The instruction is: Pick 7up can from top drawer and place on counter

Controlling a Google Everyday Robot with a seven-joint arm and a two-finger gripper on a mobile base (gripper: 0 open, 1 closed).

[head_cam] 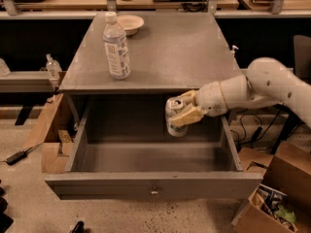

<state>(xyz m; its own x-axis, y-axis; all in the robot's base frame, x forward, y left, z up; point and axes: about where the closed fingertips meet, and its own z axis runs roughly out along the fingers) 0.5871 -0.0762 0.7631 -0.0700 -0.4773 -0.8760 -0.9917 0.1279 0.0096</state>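
7up can (175, 127): held in gripper, near upright, clear of drawer floor; likely light, thin-walled, slick; dents if overgripped
Gripper (181, 109): fingers closed on can's mid-body from the side; best hold pt
Top drawer (146, 157): open, below gripper
Counter (170, 52): above, just behind gripper; water bottle (116, 45) up-left

Single view only. Looks down steeply from in front of and above the tabletop (170, 52), facing its far edge. Sits at middling range, taking in the whole tabletop, the pulled-out top drawer (146, 187) and some floor (29, 198). Catches the tool (177, 112) right of centre, above the drawer, clamped on the 7up can (176, 129), with the arm (277, 84) reaching in from the right edge.
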